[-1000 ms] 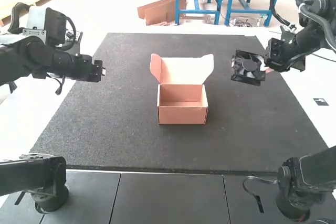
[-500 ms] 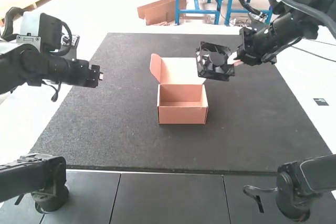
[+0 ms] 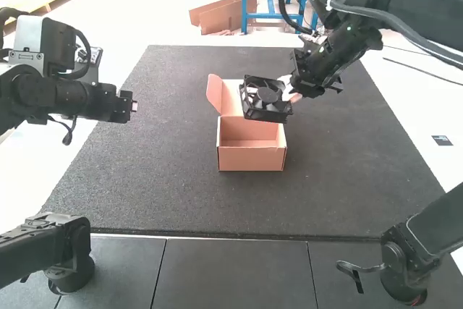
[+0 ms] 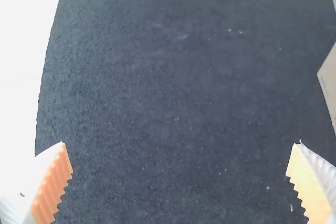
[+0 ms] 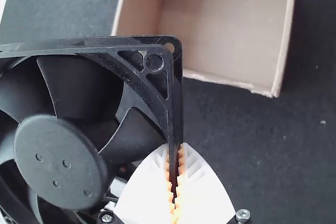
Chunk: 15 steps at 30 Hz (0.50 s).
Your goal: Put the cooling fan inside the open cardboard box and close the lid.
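The black square cooling fan (image 3: 265, 100) hangs tilted in the air just above the back rim of the open cardboard box (image 3: 251, 145), in front of its raised lid flap (image 3: 230, 95). My right gripper (image 3: 294, 92) is shut on the fan's right edge. In the right wrist view the fan (image 5: 79, 129) is pinched by its frame between the white ribbed fingers (image 5: 157, 192), with the box's open inside (image 5: 220, 30) beyond it. My left gripper (image 3: 133, 103) hovers open over the mat well left of the box, its orange pads (image 4: 52, 179) wide apart.
The black mat (image 3: 159, 164) covers the table, with bare room around the box on all sides. A box corner (image 4: 329, 85) shows at the edge of the left wrist view. A small black tag (image 3: 442, 140) lies on the white surface at the right.
The right arm has carried the fan leftward from beyond the box's right side to just above its back rim. The left gripper has drifted slightly left.
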Tool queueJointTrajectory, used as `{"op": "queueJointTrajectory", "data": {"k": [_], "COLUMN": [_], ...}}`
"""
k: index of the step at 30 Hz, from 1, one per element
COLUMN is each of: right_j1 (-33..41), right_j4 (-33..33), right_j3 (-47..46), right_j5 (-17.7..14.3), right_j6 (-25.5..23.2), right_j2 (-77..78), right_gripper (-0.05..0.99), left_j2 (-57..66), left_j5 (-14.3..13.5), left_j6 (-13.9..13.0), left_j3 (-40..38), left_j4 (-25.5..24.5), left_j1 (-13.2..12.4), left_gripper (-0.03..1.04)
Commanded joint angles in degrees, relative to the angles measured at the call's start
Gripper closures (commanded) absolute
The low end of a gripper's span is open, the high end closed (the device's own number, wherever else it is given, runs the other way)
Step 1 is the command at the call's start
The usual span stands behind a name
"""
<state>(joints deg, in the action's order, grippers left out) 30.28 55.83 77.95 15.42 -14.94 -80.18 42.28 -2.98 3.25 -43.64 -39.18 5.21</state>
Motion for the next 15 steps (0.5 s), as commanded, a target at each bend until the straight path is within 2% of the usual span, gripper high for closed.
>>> {"op": "queueJointTrajectory", "data": {"k": [1, 8, 15], "right_j1": [2.32, 5.58, 5.49], "right_j4": [-0.37, -2.31, -6.18], "right_j3": [3.08, 4.75, 5.63], "right_j5": [-1.36, -2.06, -5.84], "right_j6": [-0.79, -1.85, -1.94], "right_j2": [-2.26, -8.5, -14.56], "right_gripper": [0.96, 0.96, 0.96], "left_j2": [-1.5, -1.59, -2.47], "left_j5": [-0.09, -0.18, -0.18], "left_j6": [-0.61, -0.61, -0.61], "left_j3": [-0.84, -0.92, -0.84], "left_j4": [0.16, 0.24, 0.16], "left_j1": [-0.2, -0.47, -0.47], "left_gripper": [0.04, 0.04, 0.04]}}
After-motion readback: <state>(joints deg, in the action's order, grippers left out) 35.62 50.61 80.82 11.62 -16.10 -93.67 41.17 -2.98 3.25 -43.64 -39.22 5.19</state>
